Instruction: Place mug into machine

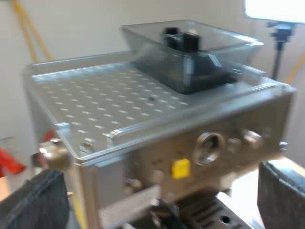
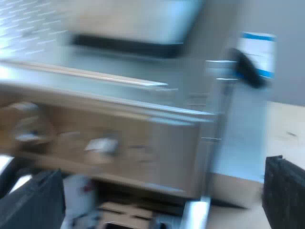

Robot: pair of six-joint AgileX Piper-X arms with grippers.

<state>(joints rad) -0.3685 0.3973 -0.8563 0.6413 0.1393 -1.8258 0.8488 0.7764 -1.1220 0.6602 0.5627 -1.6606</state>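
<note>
Now my left gripper [image 1: 157, 195] and right gripper [image 2: 157, 195] both gape wide, gripping nothing, facing the espresso machine [image 1: 190, 143], bean hopper [image 1: 190, 52] on top.

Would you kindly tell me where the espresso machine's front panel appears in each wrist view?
Left wrist view: front panel, with a yellow button, just beyond the open left gripper.
Right wrist view: front panel, just beyond the open right gripper.
Shared landmark: the perforated top above the panel.
</note>
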